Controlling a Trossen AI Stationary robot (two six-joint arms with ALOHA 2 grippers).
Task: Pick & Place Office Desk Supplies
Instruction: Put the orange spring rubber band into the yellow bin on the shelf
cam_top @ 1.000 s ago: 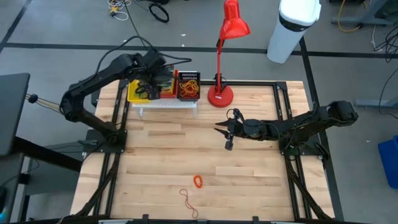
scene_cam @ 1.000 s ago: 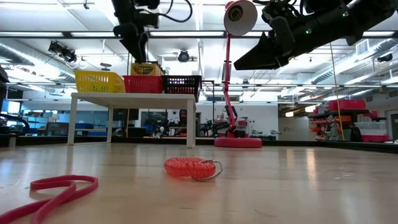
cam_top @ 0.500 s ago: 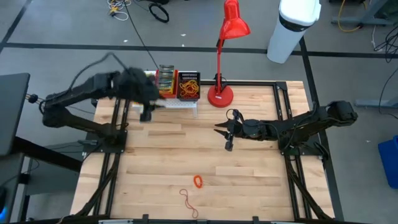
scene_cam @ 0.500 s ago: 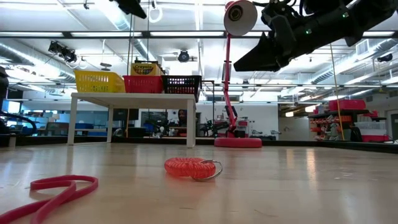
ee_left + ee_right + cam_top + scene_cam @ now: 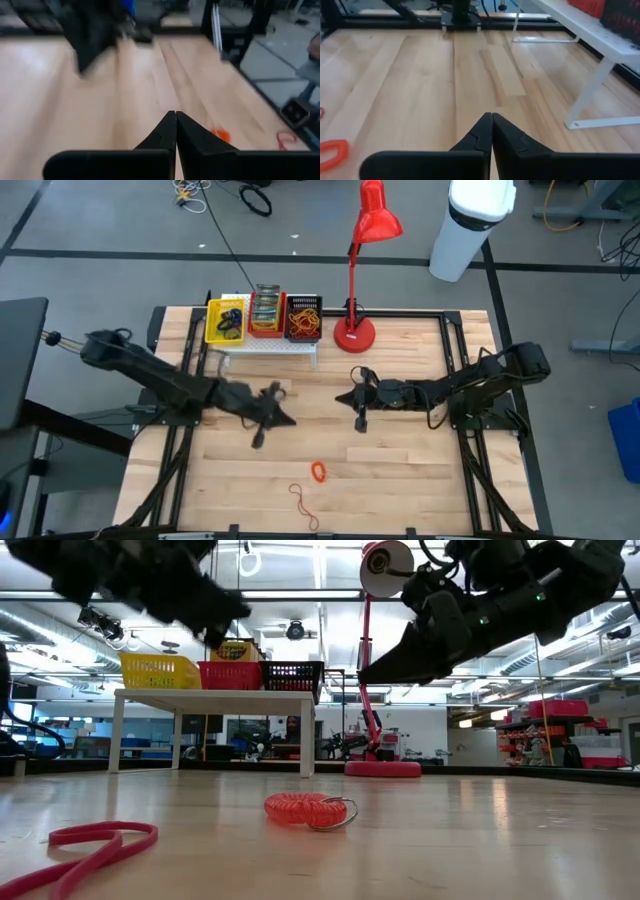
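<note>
A green-and-yellow crayon box (image 5: 266, 308) stands in the red bin (image 5: 231, 674) on the white rack (image 5: 265, 347). Rubber bands fill the black bin (image 5: 303, 318). An orange coiled band (image 5: 319, 471) and a red loop (image 5: 303, 502) lie flat on the wood near the table's front. My left gripper (image 5: 290, 420) hovers over the table's middle, left of centre, shut and holding nothing (image 5: 175, 116). My right gripper (image 5: 343, 395) hovers just right of it, pointing toward the left edge, also shut on nothing (image 5: 491, 117).
A tall red desk lamp (image 5: 355, 330) stands on the table right of the rack. A yellow bin (image 5: 225, 320) sits at the rack's left end. Bare wood (image 5: 400, 470) spreads around the coil and loop. A white cylinder (image 5: 470, 225) stands beyond the far edge.
My left gripper has swung away from the bins on the rack, toward the near edge and down over the table's middle; the crayon box stays in the red bin. My right gripper has shifted slightly toward the left edge and lower.
</note>
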